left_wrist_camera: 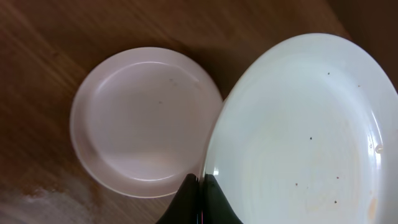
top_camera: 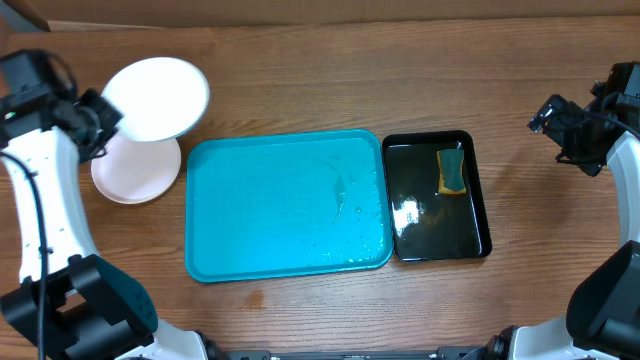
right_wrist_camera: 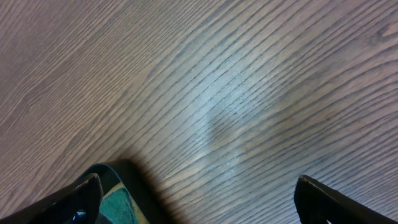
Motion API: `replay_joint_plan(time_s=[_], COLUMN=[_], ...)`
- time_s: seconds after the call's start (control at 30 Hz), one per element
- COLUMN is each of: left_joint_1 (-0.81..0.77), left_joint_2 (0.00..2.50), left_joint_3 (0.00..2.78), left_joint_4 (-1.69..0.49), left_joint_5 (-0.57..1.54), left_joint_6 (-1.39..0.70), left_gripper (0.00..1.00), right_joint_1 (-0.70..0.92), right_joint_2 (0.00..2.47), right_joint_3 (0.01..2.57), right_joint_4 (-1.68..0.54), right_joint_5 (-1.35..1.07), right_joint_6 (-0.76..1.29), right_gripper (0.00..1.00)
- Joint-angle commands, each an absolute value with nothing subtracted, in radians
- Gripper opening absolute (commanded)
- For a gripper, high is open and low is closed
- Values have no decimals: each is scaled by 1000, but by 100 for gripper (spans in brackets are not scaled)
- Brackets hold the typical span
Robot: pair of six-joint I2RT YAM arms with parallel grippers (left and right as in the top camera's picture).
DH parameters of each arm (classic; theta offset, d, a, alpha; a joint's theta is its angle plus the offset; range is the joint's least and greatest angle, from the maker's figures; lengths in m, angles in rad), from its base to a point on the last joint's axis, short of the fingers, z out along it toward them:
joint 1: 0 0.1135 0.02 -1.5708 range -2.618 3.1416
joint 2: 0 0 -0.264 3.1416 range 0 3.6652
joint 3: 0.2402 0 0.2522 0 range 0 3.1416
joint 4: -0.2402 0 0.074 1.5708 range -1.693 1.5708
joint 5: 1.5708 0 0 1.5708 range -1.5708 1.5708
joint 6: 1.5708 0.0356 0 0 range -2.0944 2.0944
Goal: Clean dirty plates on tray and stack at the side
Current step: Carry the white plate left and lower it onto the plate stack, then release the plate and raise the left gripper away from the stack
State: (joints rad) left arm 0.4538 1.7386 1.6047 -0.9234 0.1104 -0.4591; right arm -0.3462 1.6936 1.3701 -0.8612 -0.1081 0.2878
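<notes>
A round, glossy white plate [top_camera: 155, 98], faintly speckled, was pinched at its rim by the left gripper [left_wrist_camera: 199, 200], whose jaws were closed thin on the edge. It hung partly over another pale plate [top_camera: 135, 172] lying flat on the wood-grain table [top_camera: 300, 70], just left of the wet turquoise plastic tray [top_camera: 270, 200]. The right gripper [right_wrist_camera: 199, 198] stood wide open and empty over the wood, near the black tray [top_camera: 486, 200] and its sponge [top_camera: 452, 172].
</notes>
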Motion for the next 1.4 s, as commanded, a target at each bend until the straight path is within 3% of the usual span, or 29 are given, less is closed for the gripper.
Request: replay_joint_plan(time_s=[0.0,0.27,0.67,1.3,1.37], left_joint_1=[503,551,551,550,550], left_joint_2=[1739,1739,1739,1743,1743], left_joint_3=[1549,1418,1290,1277,1277], left_joint_4=[-924,-838,-673,-651,-651], left_joint_5=[41,-115,-115,-164,-164], left_joint_6=[-513,-524,-524,-517,-517], left_gripper=[4,4,4,4,8], right_joint_1=[-349,-349,-349,-349,-349], right_joint_2=[1682,1682,1682,1682,1682], right_joint_3=[1382,1382,1382,1382,1382], right_joint_4=[-858,-858,-858,-858,-858], right_joint_5=[-114,-114,-114,-114,-114], right_joint_6=[292,292,292,292,292], right_gripper=[100,100,100,100,100])
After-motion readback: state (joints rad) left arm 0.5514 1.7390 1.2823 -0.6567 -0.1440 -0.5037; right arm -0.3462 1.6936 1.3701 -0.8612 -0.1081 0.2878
